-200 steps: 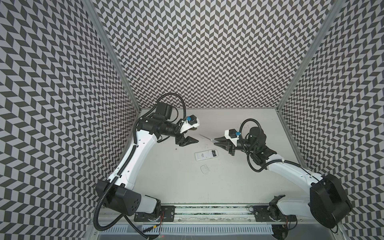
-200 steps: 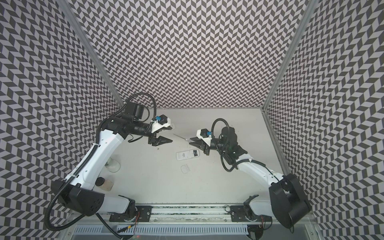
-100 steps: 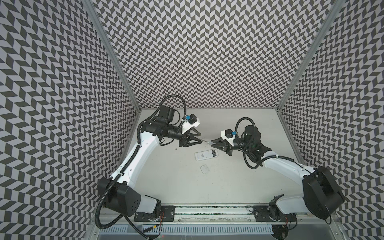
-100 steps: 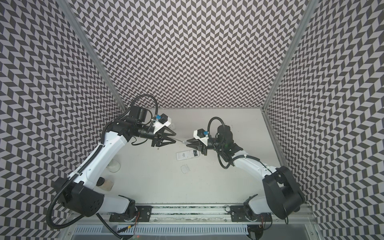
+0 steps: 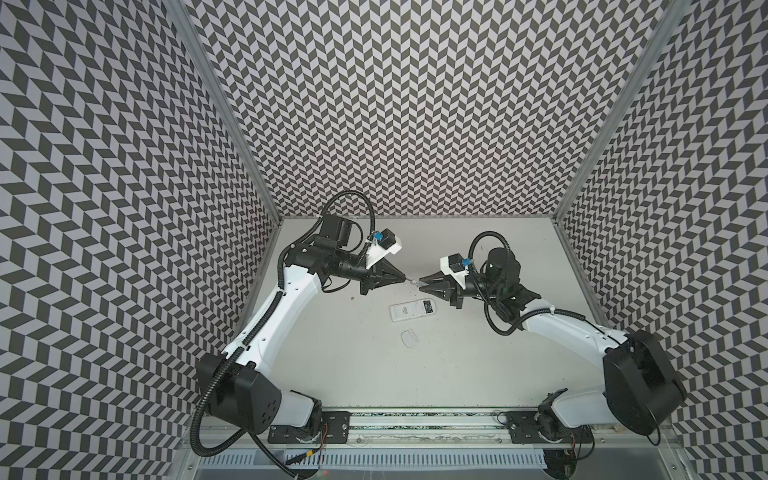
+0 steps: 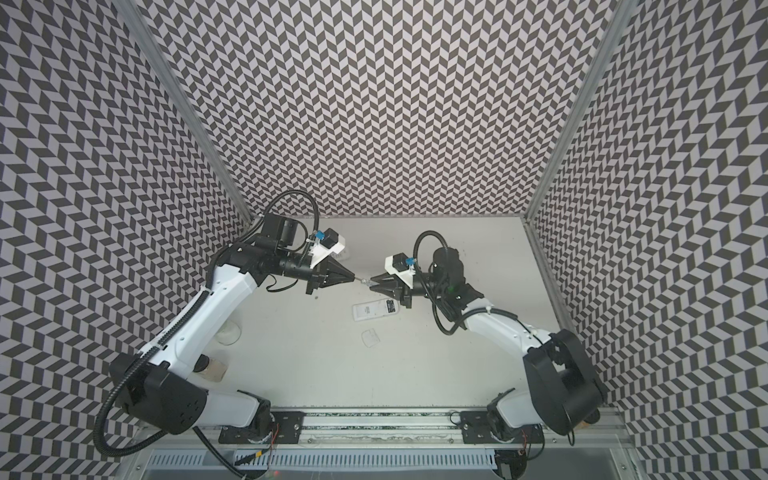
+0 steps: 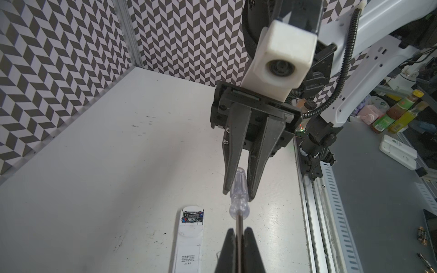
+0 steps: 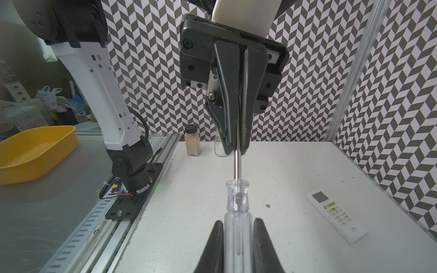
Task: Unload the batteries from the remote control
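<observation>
While the screwdriver (image 8: 237, 203) is carried in the air between both arms, it is gripped at each end. The left claw (image 5: 404, 279) is closed tight on the bare metal shaft. The right claw (image 5: 422, 283) is closed on the clear plastic handle, its fingers kept narrowly apart by the handle's width. The tool is held roughly level above the bench (image 5: 478, 357), a little toward the back edge from the middle, with the two claws pointed tip to tip and near each other.

The remote control (image 5: 405, 312) is laid flat near the middle of the bench, just below the claws and touched by neither. It is turned back side up, and its compartment, at the end toward the right edge, is uncovered. The batteries (image 7: 192, 217) are seen inside that compartment in the left wrist view as dark cells with a blue and red label; how many are seated cannot be told. A small translucent cover (image 5: 410, 337) is laid just beside the remote control, toward the front edge.

A second remote (image 8: 335, 217) is laid buttons up near the back edge, as shown in the right wrist view. By the left edge, a spice jar (image 6: 212, 368) and a glass (image 6: 228, 332) are stood.
</observation>
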Controlling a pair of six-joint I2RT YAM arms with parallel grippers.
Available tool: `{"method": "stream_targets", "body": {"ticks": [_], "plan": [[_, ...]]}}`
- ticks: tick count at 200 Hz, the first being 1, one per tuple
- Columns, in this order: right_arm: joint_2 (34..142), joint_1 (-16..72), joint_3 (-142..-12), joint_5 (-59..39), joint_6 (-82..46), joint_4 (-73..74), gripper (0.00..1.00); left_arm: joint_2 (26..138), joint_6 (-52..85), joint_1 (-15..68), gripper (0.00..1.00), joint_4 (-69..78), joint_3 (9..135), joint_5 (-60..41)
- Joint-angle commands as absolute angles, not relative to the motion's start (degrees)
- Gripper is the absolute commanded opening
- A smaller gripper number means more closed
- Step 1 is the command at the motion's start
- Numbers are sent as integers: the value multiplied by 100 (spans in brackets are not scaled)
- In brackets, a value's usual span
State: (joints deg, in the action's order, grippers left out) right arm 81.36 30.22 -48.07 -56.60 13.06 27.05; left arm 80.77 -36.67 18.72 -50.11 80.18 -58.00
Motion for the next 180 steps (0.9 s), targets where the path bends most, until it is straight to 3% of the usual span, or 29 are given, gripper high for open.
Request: {"method": "stream_targets", "body": {"ticks": [1, 24, 41, 72, 91, 122, 154, 180], "plan": [[7957, 3059, -4660, -5454, 1208, 3129, 17, 7932, -3222, 1854, 0, -4597, 7879, -5828], [7735, 3059, -4583, -5255, 1355, 2879, 42, 7889, -2403, 1675, 0, -4068, 7754, -5942], [7418, 3059, -4133, -4781, 1041, 3504, 61, 7848, -1673, 1490, 0, -3529, 7533, -6091], [7125, 2998, -4158, -3960, 370, 3176, 78, 7811, -1284, 1404, 0, -3237, 7411, -6435], [6994, 2974, -4024, -3653, -206, 3463, 100, 7812, -885, 1319, 0, -2854, 7228, -6652], [7326, 2741, -4361, -3840, -1752, 3490, 99, 7747, 28, 1101, 0, -2081, 6989, -7077], [7598, 2718, -4471, -4031, -2395, 3884, 99, 7563, 1853, 774, 0, -351, 6221, -7357], [7935, 2702, -4756, -4249, -2892, 3870, 97, 7458, 2577, 630, 0, 383, 5866, -7471]]}}
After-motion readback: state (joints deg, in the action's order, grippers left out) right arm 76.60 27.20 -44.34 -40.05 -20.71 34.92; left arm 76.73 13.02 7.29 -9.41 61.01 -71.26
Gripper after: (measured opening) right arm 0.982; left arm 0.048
